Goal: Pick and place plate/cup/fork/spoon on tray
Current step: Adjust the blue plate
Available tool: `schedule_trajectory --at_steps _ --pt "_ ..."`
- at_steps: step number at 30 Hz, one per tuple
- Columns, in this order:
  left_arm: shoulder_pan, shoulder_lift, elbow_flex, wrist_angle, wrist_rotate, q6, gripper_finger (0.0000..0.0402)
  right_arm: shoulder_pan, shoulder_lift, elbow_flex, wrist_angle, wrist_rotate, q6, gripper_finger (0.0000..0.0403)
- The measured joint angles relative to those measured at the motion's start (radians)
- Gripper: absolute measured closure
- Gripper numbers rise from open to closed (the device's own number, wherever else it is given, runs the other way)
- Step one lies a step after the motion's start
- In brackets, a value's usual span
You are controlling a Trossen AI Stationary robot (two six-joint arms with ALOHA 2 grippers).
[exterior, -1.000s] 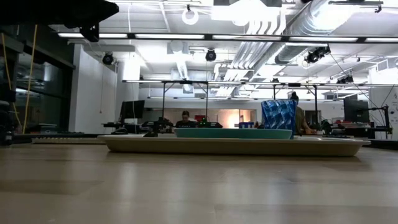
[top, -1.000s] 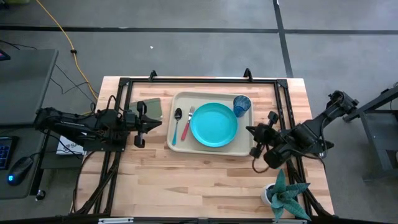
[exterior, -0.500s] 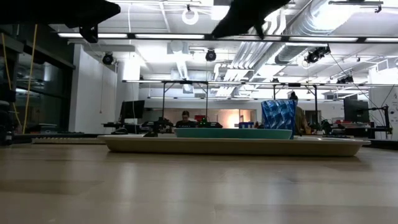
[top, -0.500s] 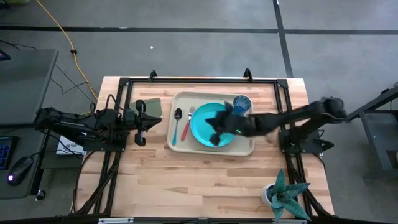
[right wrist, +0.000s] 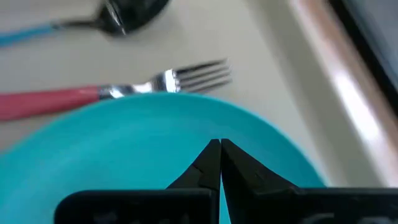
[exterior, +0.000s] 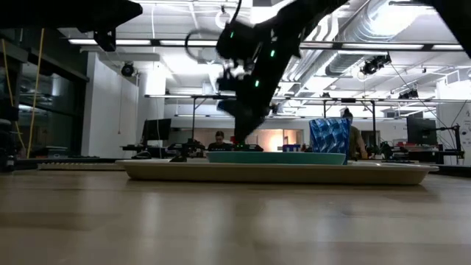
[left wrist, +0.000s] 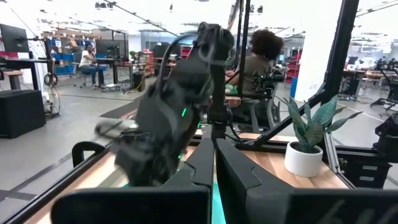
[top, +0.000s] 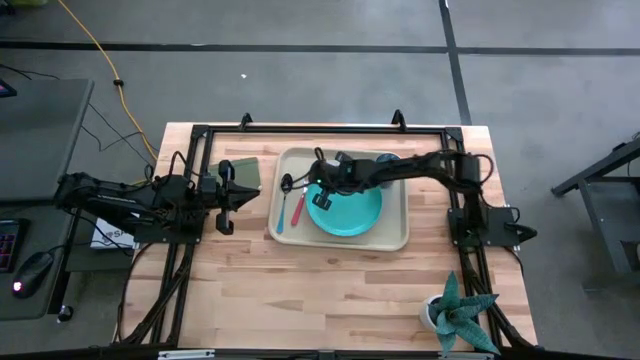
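Right gripper [top: 312, 186] fingers pressed together, empty, over plate [top: 350, 205] on tray [top: 392, 235], arm hiding most of cup [exterior: 329, 138], fork [right wrist: 124, 89], spoon [right wrist: 93, 20] beside plate, left gripper [top: 228, 197] fingers closed, off tray.

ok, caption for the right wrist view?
Right hand, fingers shut, over the plate beside fork and spoon.

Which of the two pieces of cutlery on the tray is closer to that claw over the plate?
The fork, with the red-pink handle. It lies right beside the plate under the right claw; the blue-handled spoon lies beyond it.
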Motion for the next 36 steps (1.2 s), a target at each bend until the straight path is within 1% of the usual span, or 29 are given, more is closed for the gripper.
schedule_trajectory --at_steps 4,8,14,25,27,30,34,36 --pt "0.000 0.000 0.000 0.000 0.000 -0.001 0.0401 -0.027 0.068 0.002 0.060 -0.038 0.000 0.0403" --pt "0.000 0.000 0.000 0.000 0.000 -0.001 0.0401 -0.038 0.100 0.002 0.103 -0.043 0.000 0.0403" --pt "0.000 0.000 0.000 0.000 0.000 -0.001 0.0401 -0.051 0.103 0.003 0.146 -0.028 0.000 0.0403" --pt "0.000 0.000 0.000 0.000 0.001 -0.003 0.0401 -0.082 0.104 0.003 0.213 -0.044 0.000 0.0403" --pt "0.000 0.000 0.000 0.000 0.001 -0.003 0.0401 -0.086 0.104 0.003 0.212 -0.049 0.000 0.0403" --pt "0.000 0.000 0.000 0.000 0.001 -0.002 0.0401 -0.086 0.104 0.003 0.180 -0.087 0.000 0.0403" --pt "0.000 0.000 0.000 0.000 0.001 -0.002 0.0401 -0.072 0.104 0.003 0.084 -0.121 -0.006 0.0403" --pt "0.000 0.000 0.000 0.000 0.001 -0.004 0.0401 -0.057 0.104 0.003 0.023 -0.119 -0.008 0.0403"
